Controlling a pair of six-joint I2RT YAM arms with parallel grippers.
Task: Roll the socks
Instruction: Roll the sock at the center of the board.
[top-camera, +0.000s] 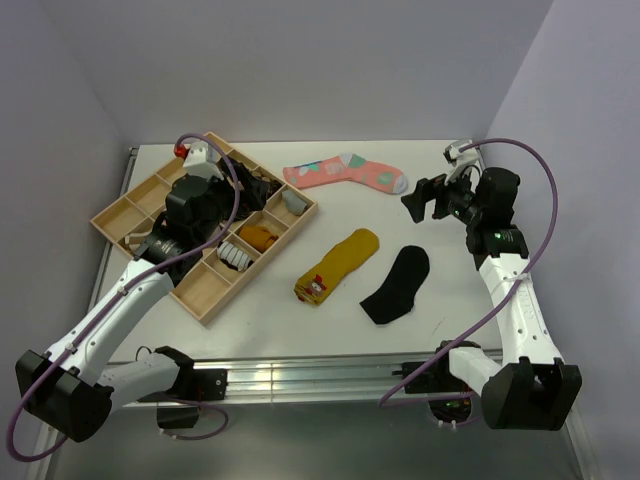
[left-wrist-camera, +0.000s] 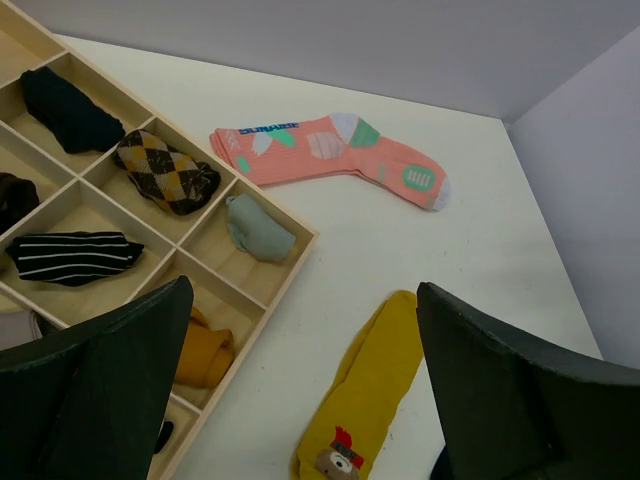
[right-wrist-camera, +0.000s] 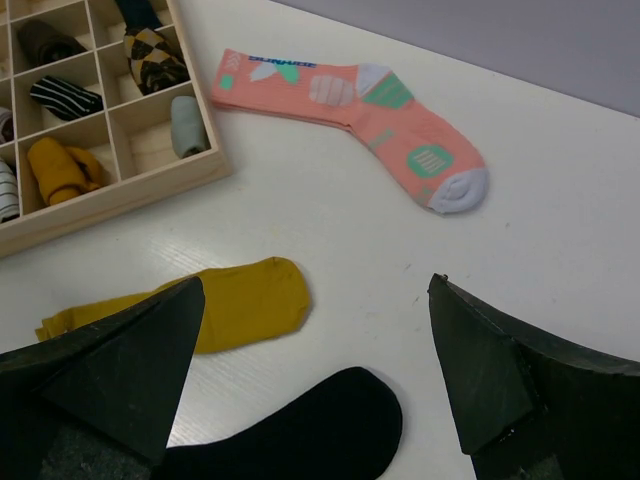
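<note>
The left gripper (left-wrist-camera: 305, 285) hangs with its jaws spread wide and nothing between them, poised over the right-hand part of a wooden tray (top-camera: 205, 290) of compartments on the left of the tabletop (top-camera: 450, 290). The right gripper (right-wrist-camera: 315, 282) is likewise wide apart and empty, raised above the right side of the tabletop, near the toe of a pink sock (top-camera: 345, 172) with green and white patches that lies flat at the far side. Between the two arms, in the middle of the tabletop, lie the socks, both flat and unrolled: the mustard-yellow sock (top-camera: 340, 262) just right of the tray, lying diagonally with its patterned cuff toward the near edge and its toe pointing away, and the black sock (top-camera: 398, 285) just to its right, roughly parallel, the two close but not touching. Neither gripper touches either sock. In the tray, separate compartments hold small sock bundles: an argyle one (left-wrist-camera: 165, 172), a black one with white stripes (left-wrist-camera: 75, 255), a pale grey-green one (left-wrist-camera: 255, 228), a dark one (left-wrist-camera: 70, 108) and an orange-brown one (left-wrist-camera: 205, 350).
</note>
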